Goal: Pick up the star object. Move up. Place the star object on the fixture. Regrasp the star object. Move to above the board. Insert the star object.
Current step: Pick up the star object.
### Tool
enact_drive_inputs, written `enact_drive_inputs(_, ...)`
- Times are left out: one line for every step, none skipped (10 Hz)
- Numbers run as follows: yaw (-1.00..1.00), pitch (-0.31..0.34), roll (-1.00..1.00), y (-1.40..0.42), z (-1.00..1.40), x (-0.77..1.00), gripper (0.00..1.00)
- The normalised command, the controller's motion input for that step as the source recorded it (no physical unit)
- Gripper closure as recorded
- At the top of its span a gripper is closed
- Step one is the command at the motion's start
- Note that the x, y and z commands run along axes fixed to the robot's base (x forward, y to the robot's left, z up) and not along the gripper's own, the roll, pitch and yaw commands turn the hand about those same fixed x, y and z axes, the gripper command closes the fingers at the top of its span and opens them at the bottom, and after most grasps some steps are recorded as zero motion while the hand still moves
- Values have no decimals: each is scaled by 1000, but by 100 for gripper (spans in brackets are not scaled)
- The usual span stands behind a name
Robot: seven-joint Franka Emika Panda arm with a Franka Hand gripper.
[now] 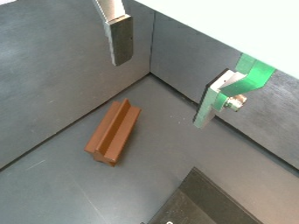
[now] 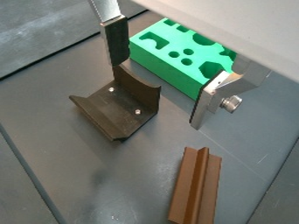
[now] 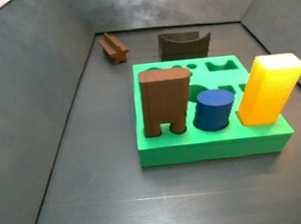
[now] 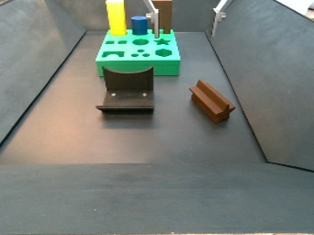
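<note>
No steps look done: star object lies on the floor beside the fixture, away from the board; gripper hovers above, fingers apart, empty.

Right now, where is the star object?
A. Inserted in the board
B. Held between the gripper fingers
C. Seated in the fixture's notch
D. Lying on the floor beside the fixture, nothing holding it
D. In a side view the star object lies on the floor next to the fixture, apart from the board; in a wrist view the gripper hangs open with nothing between its fingers.
</note>
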Motion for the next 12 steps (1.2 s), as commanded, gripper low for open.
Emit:
enact_drive_inputs(0,27,0,0,0,86,0)
enact_drive_inputs(26,0,0,0,-34,97,0)
enact_drive_inputs(706,-96,-230,0,-203,-106,0)
enact_drive_inputs(994,-34,-89,0,-311,3,0)
enact_drive_inputs(1000,-11,-69,0,-383,9,0)
enact_drive_inputs(983,-61,-87,11,-494,-26,0)
enact_drive_inputs(869,-64,-67,129,-506,-160,0)
enact_drive_inputs(663,-99,-44,177,-600,-340,0)
enact_drive_inputs(494,-99,0,263,-660,-323,0)
enact_drive_inputs(374,-117,0,214,-717,-451,0)
enact_drive_inputs(271,-131,0,134,-694,-486,0)
enact_drive_inputs(117,-121,0,14,-694,-391,0)
